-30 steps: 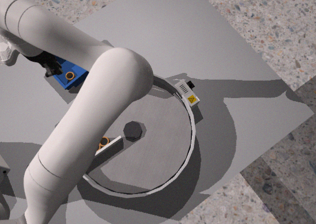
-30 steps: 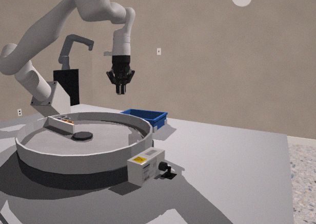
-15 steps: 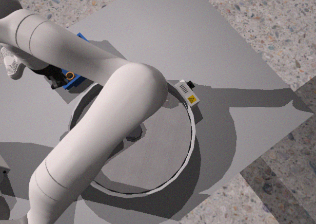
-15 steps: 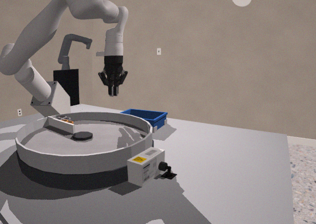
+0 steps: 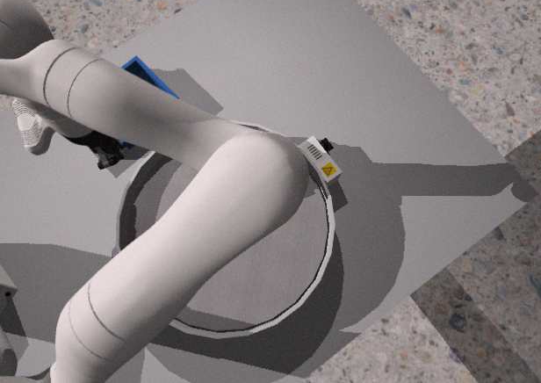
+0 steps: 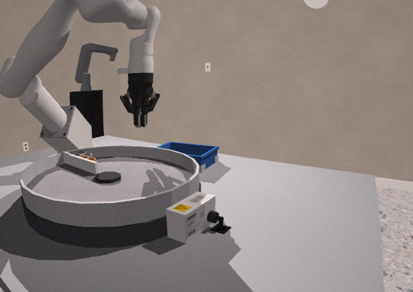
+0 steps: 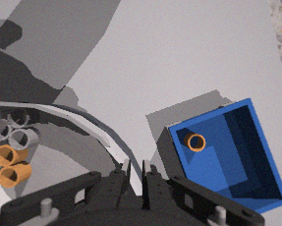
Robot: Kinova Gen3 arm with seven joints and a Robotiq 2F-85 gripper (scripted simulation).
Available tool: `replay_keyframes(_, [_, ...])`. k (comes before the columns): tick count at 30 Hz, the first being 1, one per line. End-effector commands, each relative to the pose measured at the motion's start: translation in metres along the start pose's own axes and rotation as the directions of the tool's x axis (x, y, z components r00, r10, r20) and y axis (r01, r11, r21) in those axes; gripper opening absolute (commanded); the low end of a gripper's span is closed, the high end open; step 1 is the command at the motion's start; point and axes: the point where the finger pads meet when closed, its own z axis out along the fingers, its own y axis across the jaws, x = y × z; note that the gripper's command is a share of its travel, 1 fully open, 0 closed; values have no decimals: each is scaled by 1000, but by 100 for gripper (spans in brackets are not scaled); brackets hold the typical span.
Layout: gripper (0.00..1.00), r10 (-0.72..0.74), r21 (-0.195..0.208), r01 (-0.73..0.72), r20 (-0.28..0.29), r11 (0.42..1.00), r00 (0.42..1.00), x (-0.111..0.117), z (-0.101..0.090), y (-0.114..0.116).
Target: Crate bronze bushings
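Observation:
My gripper [image 5: 110, 161] [image 6: 140, 126] [image 7: 136, 168] is shut, a narrow gap between its fingers and nothing in it. It hangs high, over the table's rim beside the crate in the wrist view. The blue crate [image 5: 155, 77] [image 6: 209, 157] [image 7: 206, 172] holds one bronze bushing [image 7: 189, 140]. On the turning table [image 5: 263, 276] [image 6: 110, 213] [image 7: 54, 172], two bronze bushings [image 6: 92, 159] [image 7: 25, 169] stand close together next to three steel bushings [image 7: 33, 135] [image 6: 78, 154]. The arm hides them in the top view.
The turning table has a raised rim wall. A white divider [image 6: 82, 165] stands beside the bushings and reaches toward the dark hub [image 6: 108, 177]. A white box with a yellow label [image 5: 318, 157] [image 6: 188, 217] stands against the outside of the rim.

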Motion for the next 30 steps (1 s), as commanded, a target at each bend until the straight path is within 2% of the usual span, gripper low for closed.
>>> replay_keyframes(1, [14,14,-2,-14,8,1000,1000,-13,1,-29])
replay_keyframes(13, [14,14,-2,-14,8,1000,1000,-13,1,-29])
replay_keyframes(18, [14,12,-2,-12,8,1000,1000,-22,3,-78])
replay_keyframes(30, [14,12,-2,-12,8,1000,1000,-22,3,-78])
